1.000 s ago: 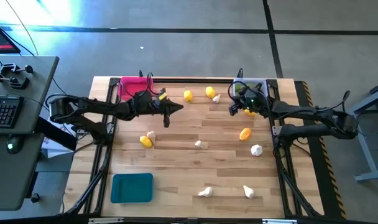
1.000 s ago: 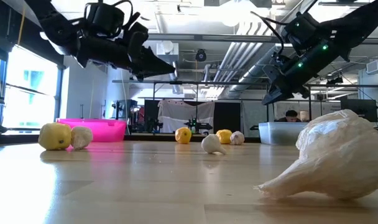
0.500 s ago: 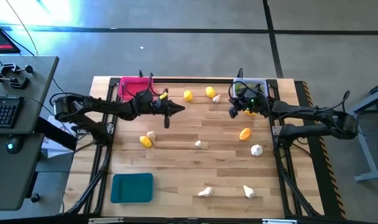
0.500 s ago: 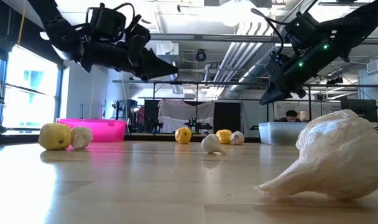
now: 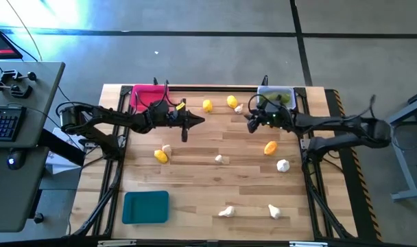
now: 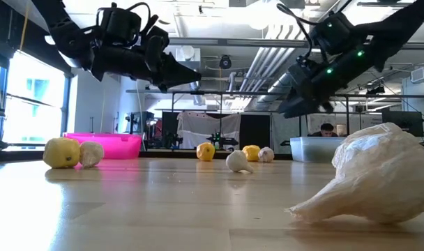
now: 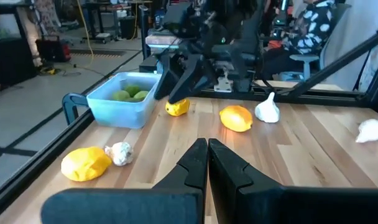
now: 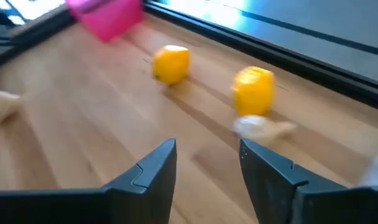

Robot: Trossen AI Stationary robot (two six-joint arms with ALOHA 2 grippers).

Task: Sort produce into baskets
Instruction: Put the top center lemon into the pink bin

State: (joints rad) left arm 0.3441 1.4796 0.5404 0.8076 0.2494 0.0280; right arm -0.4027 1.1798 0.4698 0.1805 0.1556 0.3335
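Note:
My right gripper (image 5: 249,125) hangs open above the table, left of the clear basket (image 5: 276,96) that holds green limes (image 7: 130,94). Beyond its fingers (image 8: 207,165) lie two lemons (image 8: 171,63) (image 8: 253,89) and a garlic bulb (image 8: 263,126), all resting on the wood. My left gripper (image 5: 195,121) is shut and hovers right of the pink basket (image 5: 148,96), holding nothing (image 7: 207,155). Another lemon (image 7: 178,107) sits on the table under my right arm. The teal basket (image 5: 145,207) stands near the front left.
Loose on the table are a lemon (image 5: 270,147) and garlic (image 5: 282,165) at the right, a lemon (image 5: 160,156) with garlic (image 5: 167,148) at the left, garlic (image 5: 222,159) mid-table, and two garlic bulbs (image 5: 226,211) (image 5: 273,211) near the front. A desk with a keyboard (image 5: 3,123) stands left.
My right gripper has moved away from the clear basket toward the table's left, tipped up nearer to level, and opened. My left arm has kept still with its gripper shut.

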